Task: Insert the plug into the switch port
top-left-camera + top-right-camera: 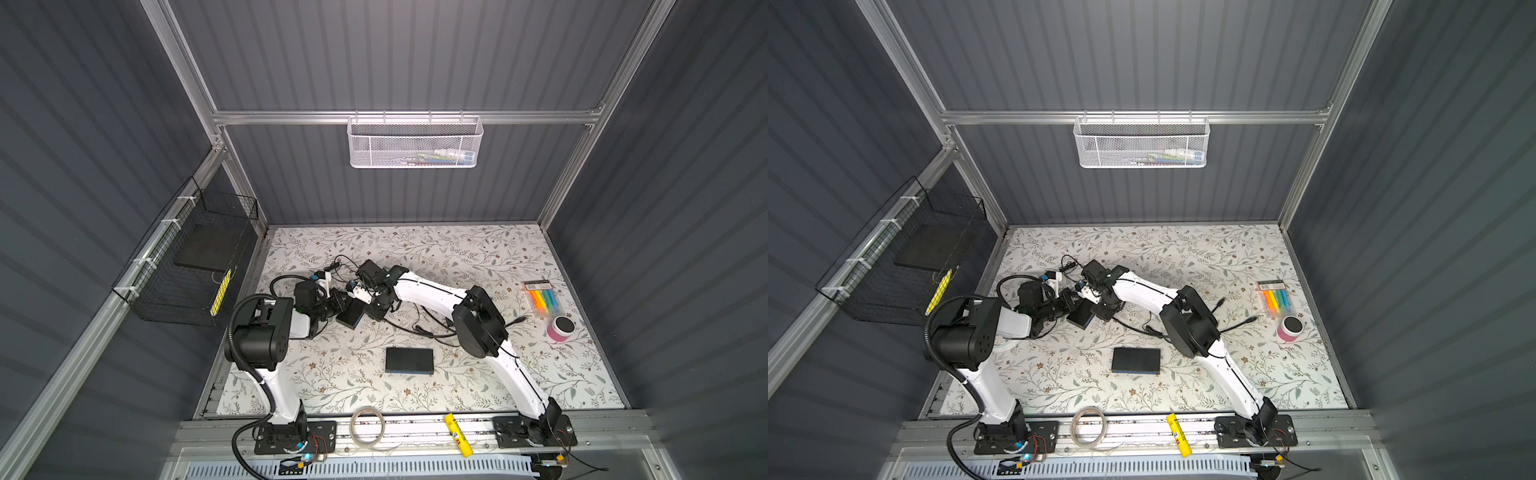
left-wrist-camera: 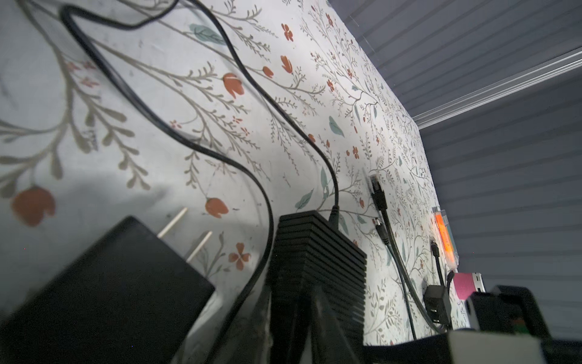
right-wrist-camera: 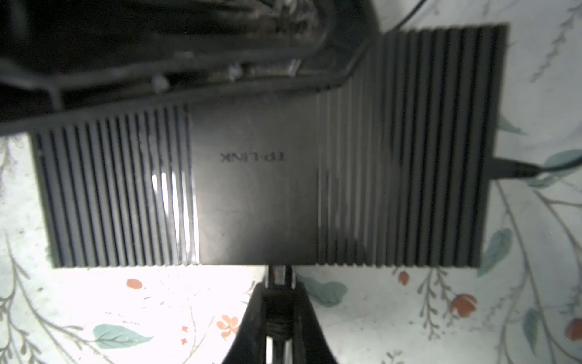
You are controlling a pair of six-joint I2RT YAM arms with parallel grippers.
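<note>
Black ribbed plastic switch point(image 3: 258, 189) — right gripper point(image 3: 279, 285) clenching clear plug point(image 3: 278, 271), lining up; left gripper point(image 1: 344, 303) unclear — next, straight push.

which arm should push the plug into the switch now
Right. The right end effector pinches the plug at the switch edge, so it likely only needs to push in. The left end effector is at the switch's opposite side, better suited to bracing it.
</note>
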